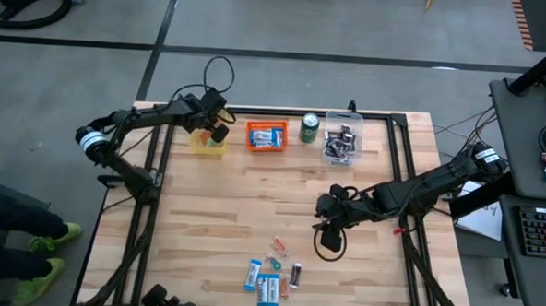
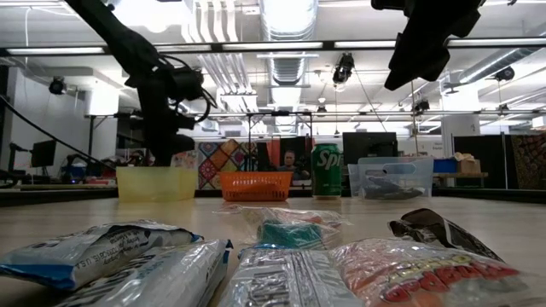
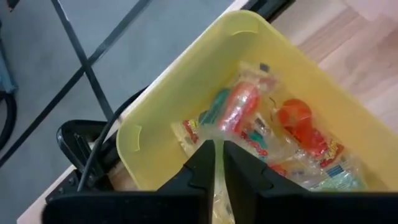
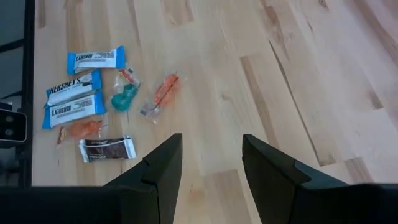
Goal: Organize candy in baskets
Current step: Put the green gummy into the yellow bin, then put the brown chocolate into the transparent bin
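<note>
Three baskets stand along the table's far edge: yellow, orange and clear. My left gripper hangs over the yellow basket, shut on an orange candy in a clear wrapper. Other red and orange candy lies in that basket. Loose candy lies near the table's front edge: blue-and-white bars, a dark bar, a green sweet and orange sweets. My right gripper stands open above the table at mid right, nothing between its fingers. My left gripper pinches the clear wrapper end of the orange candy between its two fingertips. The fingers slant down into the yellow basket from above. The candy sits tilted inside the basket, over the other sweets; whether it rests on them I cannot tell.
A green soda can stands between the orange and clear baskets. The clear basket holds dark wrapped pieces. Bare wood stretches between the baskets and the loose candy. A black frame borders the table.
</note>
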Controlling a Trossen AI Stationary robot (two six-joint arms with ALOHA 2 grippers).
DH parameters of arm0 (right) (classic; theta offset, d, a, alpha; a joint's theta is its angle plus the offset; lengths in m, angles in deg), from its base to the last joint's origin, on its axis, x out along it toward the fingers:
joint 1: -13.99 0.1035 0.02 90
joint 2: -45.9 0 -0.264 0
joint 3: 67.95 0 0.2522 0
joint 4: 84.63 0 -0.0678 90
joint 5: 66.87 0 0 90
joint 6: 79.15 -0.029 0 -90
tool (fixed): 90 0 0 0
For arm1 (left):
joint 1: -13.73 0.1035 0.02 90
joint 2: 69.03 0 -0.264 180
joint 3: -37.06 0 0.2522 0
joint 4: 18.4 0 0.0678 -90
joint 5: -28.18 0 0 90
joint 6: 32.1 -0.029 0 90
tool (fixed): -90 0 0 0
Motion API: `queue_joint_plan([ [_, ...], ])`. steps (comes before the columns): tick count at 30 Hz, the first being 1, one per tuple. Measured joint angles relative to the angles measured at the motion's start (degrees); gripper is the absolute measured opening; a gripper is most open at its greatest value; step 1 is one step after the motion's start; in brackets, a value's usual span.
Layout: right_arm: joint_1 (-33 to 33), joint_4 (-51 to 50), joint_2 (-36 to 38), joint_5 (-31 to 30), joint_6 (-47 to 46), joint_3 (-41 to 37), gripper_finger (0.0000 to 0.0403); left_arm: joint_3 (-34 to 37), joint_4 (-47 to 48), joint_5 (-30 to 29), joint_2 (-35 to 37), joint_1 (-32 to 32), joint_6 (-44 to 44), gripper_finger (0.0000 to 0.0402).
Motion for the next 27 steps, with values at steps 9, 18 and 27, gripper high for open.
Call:
queue_joint_plan([
  [9,0.0,1.1,0.0,0.0,-0.4,0.0,0.0155,0.0,2.8,-0.2,1.4,-0.2,-0.7,0.0077],
  [18,0.3,7.2,-1.0,-4.0,1.7,-1.7,0.0155,0.6,12.0,11.9,10.9,-8.1,8.1,0.0091],
  [27,0.5,15.4,-9.3,-4.5,7.3,-2.6,0.0155,4.1,7.3,12.5,20.2,-29.7,16.4,0.0091],
])
